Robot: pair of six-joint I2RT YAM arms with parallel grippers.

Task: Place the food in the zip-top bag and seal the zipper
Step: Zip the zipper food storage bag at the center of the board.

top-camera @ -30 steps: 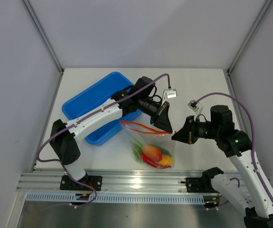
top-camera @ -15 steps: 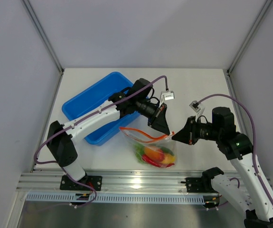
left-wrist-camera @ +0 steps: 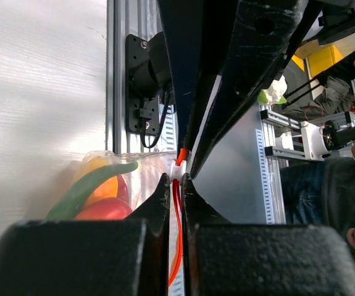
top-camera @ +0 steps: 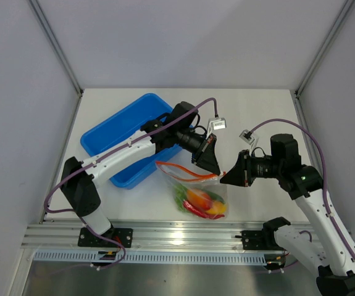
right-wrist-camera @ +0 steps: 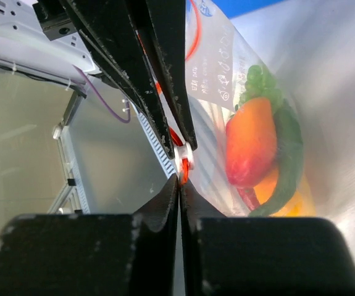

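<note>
The clear zip-top bag [top-camera: 178,184] hangs between the two arms just above the table, with the food [top-camera: 205,201] bunched in its bottom. In the right wrist view a red-orange fruit [right-wrist-camera: 251,142], a green pepper [right-wrist-camera: 286,148] and a yellow piece [right-wrist-camera: 285,192] show through the plastic. My left gripper [top-camera: 213,172] [left-wrist-camera: 176,179] is shut on the red-orange zipper [top-camera: 203,179] [left-wrist-camera: 177,216], right behind its white slider [left-wrist-camera: 178,171]. My right gripper [top-camera: 223,180] [right-wrist-camera: 179,179] meets it tip to tip, its jaws almost together on the zipper's end [right-wrist-camera: 184,171] beside the slider [right-wrist-camera: 183,155].
A blue tray [top-camera: 106,134] lies at the back left, under the left forearm. The aluminium rail [top-camera: 165,234] runs along the near edge just below the bag. Slanted frame posts [top-camera: 57,46] stand at the back corners.
The left gripper has drawn the zipper end slightly left and down. The right gripper has edged left toward it. The food has shifted inside the bag.
</note>
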